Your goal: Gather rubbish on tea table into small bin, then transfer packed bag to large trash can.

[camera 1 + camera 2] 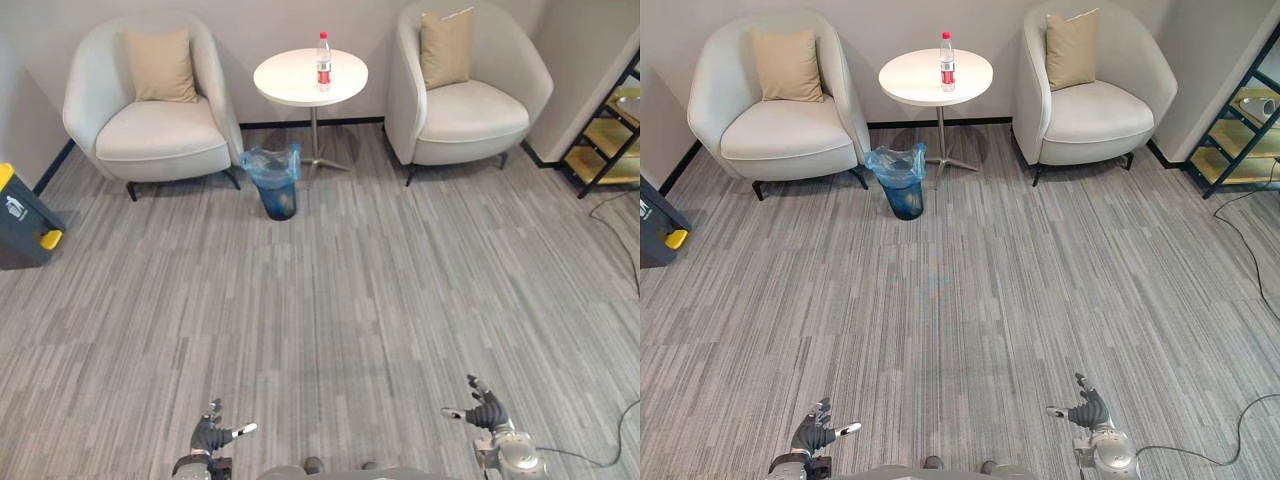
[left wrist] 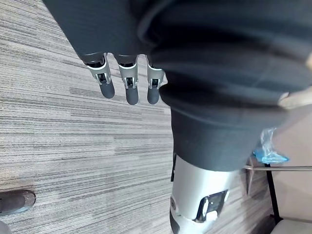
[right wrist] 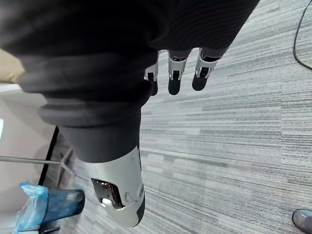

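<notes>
Left hand (image 1: 212,436) and right hand (image 1: 487,413) hang low, fingers straight and relaxed, holding and touching nothing. Far ahead of them the bottle (image 1: 323,62) stands on the desk (image 1: 290,85), with the bag-lined small bin (image 1: 273,185) by its foot. The large trash can (image 1: 22,215) sits well out beyond the left hand. By my judgement, nothing is done yet.

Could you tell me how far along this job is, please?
Nothing looks done yet: the bottle stands on the round table, and the blue-bagged small bin sits beside it. The left hand and right hand are open and empty. Binning the bottle and carrying the bag to the large trash can remain.
</notes>
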Tool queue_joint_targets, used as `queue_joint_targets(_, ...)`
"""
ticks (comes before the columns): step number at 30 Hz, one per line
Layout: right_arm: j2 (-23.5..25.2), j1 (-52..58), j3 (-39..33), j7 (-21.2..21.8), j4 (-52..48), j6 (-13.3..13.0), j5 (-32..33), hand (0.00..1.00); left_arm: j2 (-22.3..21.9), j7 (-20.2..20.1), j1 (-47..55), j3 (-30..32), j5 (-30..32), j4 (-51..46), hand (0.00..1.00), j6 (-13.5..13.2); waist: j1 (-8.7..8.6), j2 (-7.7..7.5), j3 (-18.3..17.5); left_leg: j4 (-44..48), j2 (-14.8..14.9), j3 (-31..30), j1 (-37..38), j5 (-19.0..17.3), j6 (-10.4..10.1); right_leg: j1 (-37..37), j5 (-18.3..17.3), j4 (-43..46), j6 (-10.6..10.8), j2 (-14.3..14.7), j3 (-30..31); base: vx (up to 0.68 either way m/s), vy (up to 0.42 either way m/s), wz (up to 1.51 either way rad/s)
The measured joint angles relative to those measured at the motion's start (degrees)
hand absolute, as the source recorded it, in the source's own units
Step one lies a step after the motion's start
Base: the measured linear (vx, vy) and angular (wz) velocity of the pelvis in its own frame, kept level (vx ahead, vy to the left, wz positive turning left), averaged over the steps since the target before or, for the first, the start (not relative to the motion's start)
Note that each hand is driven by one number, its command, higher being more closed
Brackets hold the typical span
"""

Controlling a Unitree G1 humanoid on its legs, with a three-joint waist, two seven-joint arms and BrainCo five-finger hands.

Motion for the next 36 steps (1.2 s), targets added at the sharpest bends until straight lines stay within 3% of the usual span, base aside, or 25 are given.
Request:
queue_joint_targets(18, 1.30, -2.54, -1.09, -1.57, 2.55, 1.27, 1.29, 0.00, -0.93, 0.27, -0.05, 0.10, 1.03, 0.78, 0.00, 0.16, -0.01, 0.52, -0.50, -1.17, 0.39, 0.63, -1.82, -0.48, 0.54, -1.68, 0.79, -2.12, -1.08, 0.67, 0.59, 0.02, -0.005, -0.02)
queue_joint_targets(22, 1.89, -4.81, -1.10, -2.66, 2.50, 1.27, 2.66, 0.00, -2.18, 0.55, 0.04, 0.11, 0.87, -1.81, 0.00, 0.23, 0.46, 0.77, -0.17, 2.35, 0.74, 2.07, -4.98, -3.55, 1.14, -3.85, -0.13, -0.77, -0.16, 0.77, 1.91, 0.08, 0.010, -0.19)
queue_joint_targets(24, 2.03, -6.07, -1.11, -3.05, 2.16, 1.28, 2.87, 0.00, -2.66, 0.73, 0.15, 0.06, 0.76, -3.50, 0.00, 0.37, 0.44, 0.84, 0.50, 6.65, 0.81, 2.89, -7.11, -6.98, 1.67, -7.08, -3.80, 5.49, 0.74, 0.33, 2.52, 0.08, 0.034, -0.19)
queue_joint_targets(26, 2.45, -6.46, -1.06, -3.40, 2.04, 1.31, 2.91, 0.00, -2.50, 0.89, 0.31, 0.02, 0.19, -5.66, 0.00, 0.42, 0.55, 0.66, 1.19, 12.12, 0.72, 3.38, -9.00, -12.27, 2.93, -13.27, -8.93, 19.21, 4.86, -1.02, 1.73, 0.09, 0.048, -0.23)
queue_joint_targets(27, 2.75, -6.58, -1.00, -3.49, 1.95, 1.32, 2.94, 0.00, -2.32, 0.98, 0.28, -0.05, -0.27, -5.93, 0.00, 0.44, 0.48, 0.67, 1.42, 12.70, 0.74, 3.36, -8.88, -13.01, 2.97, -15.44, -9.23, 24.03, 5.37, -1.48, 0.95, 0.13, 0.032, -0.13)
queue_joint_targets(28, 3.42, -6.07, -0.83, -3.64, 1.01, 1.40, 2.96, 0.00, -1.63, 1.36, 0.02, -0.36, -0.35, -6.60, 0.00, 0.45, 0.25, 0.38, 2.30, 13.59, 0.75, 3.27, -8.09, -14.47, 3.65, -19.81, -10.29, 33.37, 5.55, -2.84, -0.98, 0.18, 0.016, -0.08)
queue_joint_targets(29, 3.89, -5.55, -0.68, -3.65, 0.64, 1.48, 3.04, 0.00, -0.98, 1.52, -0.47, -0.74, -0.59, -7.07, 0.00, 0.48, 0.18, 0.00, 2.98, 13.85, 0.80, 3.30, -6.94, -15.53, 3.69, -21.96, -11.40, 36.69, 5.18, -3.87, -2.57, 0.32, 0.022, -0.09)
queue_joint_targets(31, 3.84, -5.29, -0.06, -3.65, 0.33, 1.60, 3.60, 0.00, 0.20, 1.66, -1.06, -1.35, -1.28, -7.49, 0.00, 0.50, 0.15, 0.18, 4.31, 14.13, 1.83, 3.02, -4.48, -17.91, 3.66, -26.62, -12.19, 36.40, 4.23, -5.31, -5.60, 0.44, -0.004, -0.03)
queue_joint_targets(33, 3.01, -5.58, -0.01, -3.70, 0.02, 1.60, 4.29, 0.00, 0.13, 1.95, -3.04, -1.31, -1.72, -7.48, 0.00, 0.52, -0.98, 1.69, 6.15, 14.00, 4.30, 1.59, -1.70, -19.09, 2.44, -29.87, -11.52, 31.69, 4.43, -5.24, -8.50, 0.51, -0.054, 0.41)
queue_joint_targets(34, 2.40, -5.68, 0.00, -3.71, -0.08, 1.62, 4.78, 0.00, -0.03, 2.12, -4.70, -1.31, -1.99, -7.48, 0.00, 0.49, -2.05, 2.16, 6.62, 12.16, 6.25, -0.67, 0.56, -19.37, 1.95, -32.13, -9.24, 26.98, 4.47, -4.99, -9.77, 0.63, -0.124, 0.87)
queue_joint_targets(35, 1.99, -5.61, 0.01, -3.74, -0.35, 1.62, 4.78, 0.00, 0.00, 2.52, -5.89, -1.44, -1.97, -7.47, 0.00, 0.41, -3.10, 2.49, 6.91, 10.06, 7.92, -1.96, 3.06, -18.95, 0.47, -33.89, -4.40, 20.92, 3.87, -4.46, -10.16, 0.66, -0.154, 0.87)
queue_joint_targets(36, 1.96, -5.28, 0.01, -3.75, -0.73, 1.63, 4.78, 0.00, 0.19, 2.61, -6.43, -1.57, -1.96, -7.48, 0.00, 0.35, -3.08, 2.41, 6.94, 10.23, 8.12, -2.54, 3.76, -18.93, -0.72, -34.48, -1.37, 18.24, 3.36, -4.50, -9.76, 0.73, -0.223, 0.79)
